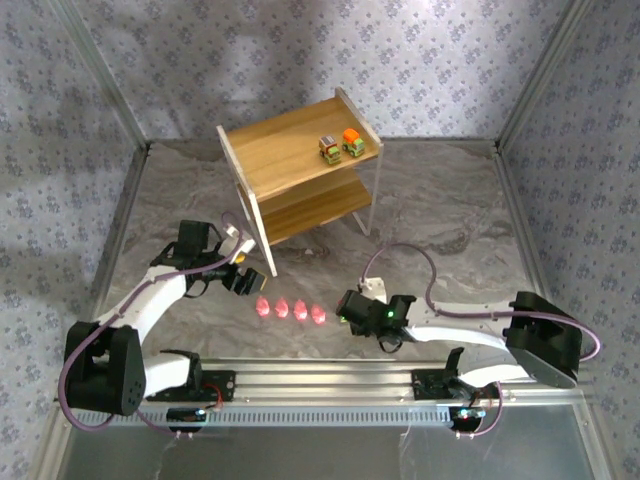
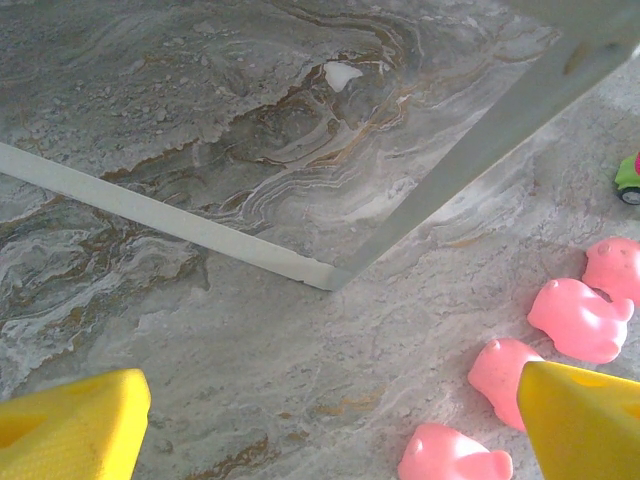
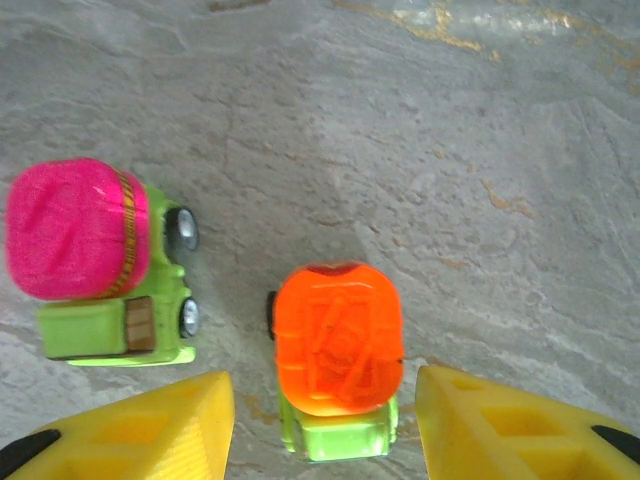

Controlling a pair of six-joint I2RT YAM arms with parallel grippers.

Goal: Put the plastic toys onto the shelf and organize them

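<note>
I am holding the right gripper (image 3: 322, 382) low over the table (image 3: 480, 150). Its two yellow fingers (image 3: 140, 430) are standing apart, with an orange-topped car (image 3: 338, 340) sitting in the gap. As far as I can tell, neither finger is touching it. A pink-topped car (image 3: 95, 260) is sitting just beside it, outside the gap. In the view from above, this gripper (image 1: 347, 303) is hovering in front of the shelf (image 1: 290, 160), toward its right side.

The left gripper (image 2: 330, 385) is also spread wide and carrying nothing. It is hanging close to a white leg (image 2: 470, 140) at the shelf's front left. Four pink figures (image 1: 290, 310) are lying in a row on the table in front of the shelf, between the two grippers. Two cars (image 1: 340, 146) are already standing on the shelf's top board, near its right end.

I am judging the orange-topped car to be light, hard and stiff, with smooth plastic that may slip and wheels that may let it roll. I am thinking the best hold is across the flat green sides, low on the body, rather than on the rounded orange top.
</note>
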